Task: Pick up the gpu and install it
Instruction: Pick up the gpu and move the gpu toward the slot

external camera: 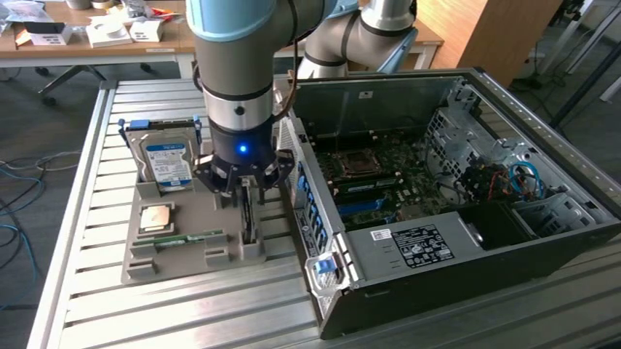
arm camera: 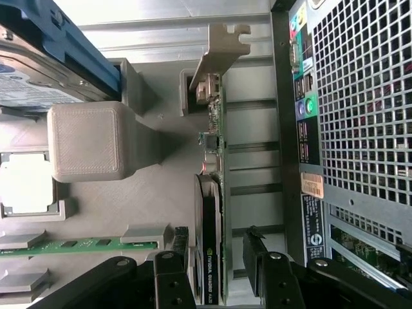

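Black fingers [arm camera: 172,264] of the gripper [arm camera: 217,244] stand nearest the wrist camera, spread wide, one on either side of the gpu [arm camera: 209,219], and closed on nothing. A clear gap shows between the card's green board and the finger on the case side. The other finger sits right beside the black cooler, and whether it touches cannot be told. The gpu stands on edge in a slot of the grey tray [arm camera: 161,199], its silver bracket [arm camera: 222,48] at the end far from the fingers. In the exterior view the gripper [external camera: 244,190] hangs straight down over the gpu [external camera: 246,222], a blue light [external camera: 243,150] glowing on the wrist above. The tray [external camera: 185,211] also holds a drive [external camera: 165,161] upright, a cpu [external camera: 156,217] lying flat and a memory stick [external camera: 179,239]. Just beside the tray, at the exterior view's right, lies the open case [external camera: 466,240], its motherboard [external camera: 379,174] exposed. Both rest on a slatted metal table [external camera: 87,305]. Behind it stand a wooden desk [external camera: 97,47] with small boxes and a wooden cabinet [external camera: 485,29]; cables [external camera: 19,189] trail on the floor at the exterior view's left.
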Motion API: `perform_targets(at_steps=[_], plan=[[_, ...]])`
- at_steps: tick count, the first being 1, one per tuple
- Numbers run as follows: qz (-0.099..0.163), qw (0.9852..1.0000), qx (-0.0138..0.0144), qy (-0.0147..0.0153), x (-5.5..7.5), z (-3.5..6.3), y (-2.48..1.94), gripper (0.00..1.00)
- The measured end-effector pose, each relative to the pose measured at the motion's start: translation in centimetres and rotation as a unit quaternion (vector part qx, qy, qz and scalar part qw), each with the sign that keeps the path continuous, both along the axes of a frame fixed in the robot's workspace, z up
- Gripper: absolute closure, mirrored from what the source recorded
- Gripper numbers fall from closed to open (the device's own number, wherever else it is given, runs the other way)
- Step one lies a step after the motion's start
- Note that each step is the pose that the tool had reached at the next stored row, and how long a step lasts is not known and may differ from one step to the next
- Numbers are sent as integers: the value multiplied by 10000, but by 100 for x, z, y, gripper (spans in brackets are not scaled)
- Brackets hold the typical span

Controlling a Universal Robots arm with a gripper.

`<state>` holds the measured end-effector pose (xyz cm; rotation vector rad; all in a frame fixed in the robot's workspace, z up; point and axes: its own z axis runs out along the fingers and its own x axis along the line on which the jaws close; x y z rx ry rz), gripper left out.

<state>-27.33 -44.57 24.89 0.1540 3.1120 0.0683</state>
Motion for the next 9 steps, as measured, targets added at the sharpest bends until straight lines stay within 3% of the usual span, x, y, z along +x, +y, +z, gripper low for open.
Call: perform_targets(at_steps=[9], plan=[[0, 10000, 0, 0, 0, -73, 0, 53]])
